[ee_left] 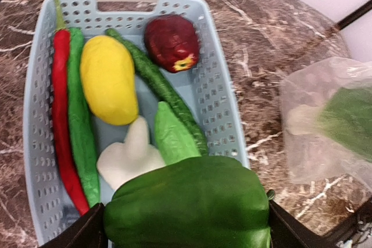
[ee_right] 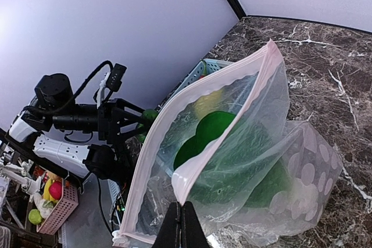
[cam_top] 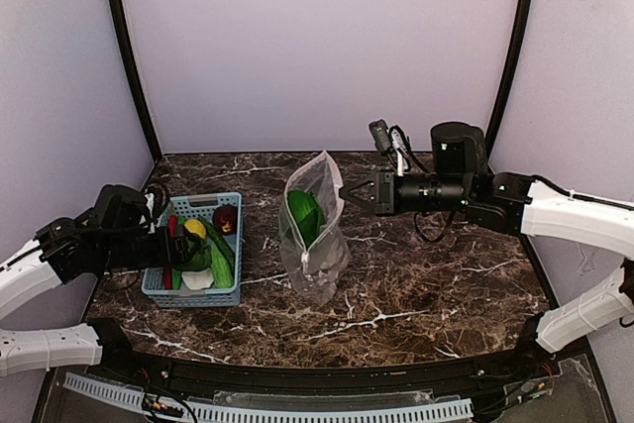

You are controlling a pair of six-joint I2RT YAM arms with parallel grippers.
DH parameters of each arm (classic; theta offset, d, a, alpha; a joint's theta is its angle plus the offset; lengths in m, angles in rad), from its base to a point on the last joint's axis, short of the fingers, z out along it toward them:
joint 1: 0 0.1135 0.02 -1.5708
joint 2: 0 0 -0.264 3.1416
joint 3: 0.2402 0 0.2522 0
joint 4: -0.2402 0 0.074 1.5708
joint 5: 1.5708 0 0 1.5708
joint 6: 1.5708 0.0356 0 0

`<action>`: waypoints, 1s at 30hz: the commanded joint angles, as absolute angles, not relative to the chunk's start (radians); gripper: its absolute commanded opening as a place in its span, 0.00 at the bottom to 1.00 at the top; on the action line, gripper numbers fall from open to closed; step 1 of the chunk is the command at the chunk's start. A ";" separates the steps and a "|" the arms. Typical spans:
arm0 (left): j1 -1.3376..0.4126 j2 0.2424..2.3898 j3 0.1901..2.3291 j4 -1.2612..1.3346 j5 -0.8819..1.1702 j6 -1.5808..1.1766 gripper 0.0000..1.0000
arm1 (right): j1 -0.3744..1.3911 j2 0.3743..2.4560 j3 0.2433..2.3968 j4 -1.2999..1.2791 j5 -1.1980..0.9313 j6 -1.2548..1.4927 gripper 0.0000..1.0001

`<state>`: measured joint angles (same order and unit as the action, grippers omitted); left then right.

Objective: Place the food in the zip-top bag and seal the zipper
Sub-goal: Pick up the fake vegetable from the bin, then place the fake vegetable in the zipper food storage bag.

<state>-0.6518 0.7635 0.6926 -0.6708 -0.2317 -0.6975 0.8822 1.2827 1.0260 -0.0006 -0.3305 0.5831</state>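
Left end effector (ee_left: 186,227) clamped on a green pepper (ee_left: 189,201), right end effector (ee_right: 180,222) pinched together on the bag's lip.

So my left one's got the pepper hanging over the light blue basket (ee_left: 224,103), which sits by the counter's (cam_top: 436,284) left edge. Lying in the basket: red chilli (ee_left: 61,114), two long green pieces (ee_left: 81,126), yellow oval piece (ee_left: 107,85), dark red fruit (ee_left: 171,42), white piece (ee_left: 128,158), plus a pale green bit (ee_left: 174,140). The zip-top bag (cam_top: 315,245) stands upright around mid-counter, mouth gaping, with a green leafy bunch (ee_right: 232,161) inside. My right fingers are closed on the zipper (ee_right: 141,164) at the right side of the mouth.
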 commanded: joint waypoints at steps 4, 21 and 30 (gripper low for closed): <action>-0.646 0.709 0.792 -0.425 0.145 -0.616 0.80 | 0.876 1.310 1.036 0.028 -0.350 0.586 0.00; -0.823 1.122 1.251 -0.272 0.349 -0.579 0.77 | 0.880 1.345 1.088 0.003 -0.373 0.572 0.00; -0.875 1.271 1.331 -0.318 0.303 -0.581 0.77 | 0.882 1.326 1.108 -0.023 -0.367 0.559 0.00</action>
